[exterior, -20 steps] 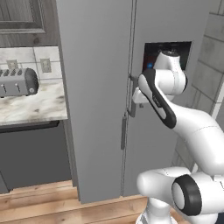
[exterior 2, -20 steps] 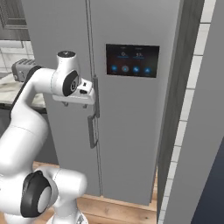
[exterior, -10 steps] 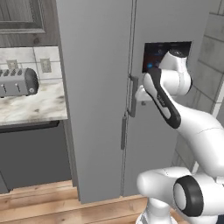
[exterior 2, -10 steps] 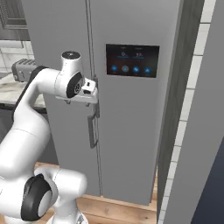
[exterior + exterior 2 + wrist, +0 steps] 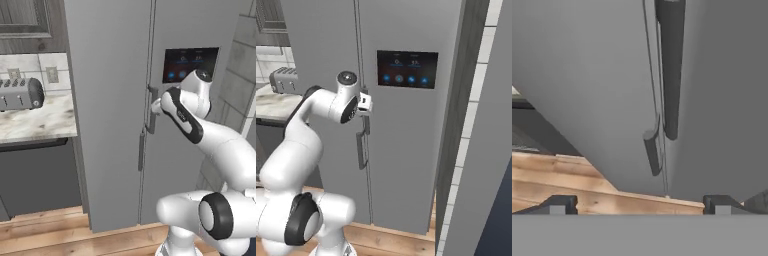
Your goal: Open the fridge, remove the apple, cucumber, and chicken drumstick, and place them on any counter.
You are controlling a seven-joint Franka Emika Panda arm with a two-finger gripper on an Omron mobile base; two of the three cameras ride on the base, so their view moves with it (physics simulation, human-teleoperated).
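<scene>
The gripper [image 5: 154, 106] has edged closer to the fridge [image 5: 110, 100] handle [image 5: 671, 70], fingers spread wide; next, clamp it.

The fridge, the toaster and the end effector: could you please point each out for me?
fridge [image 5: 107, 100], left base view, left door front.
toaster [image 5: 20, 94], left base view, its side.
end effector [image 5: 639, 204], hand view, between its fingertips.

The tall light-grey two-door fridge [image 5: 110, 100] is showing darker grey vertical bar handles [image 5: 670, 65] and a black recessed panel [image 5: 407, 69] glowing with blue icons. The white marble-look counter [image 5: 35, 122] is carrying grey-brown veining over dark grey cabinets [image 5: 40, 177], and the warm brown plank floor [image 5: 557, 180] is showing wood grain.
</scene>
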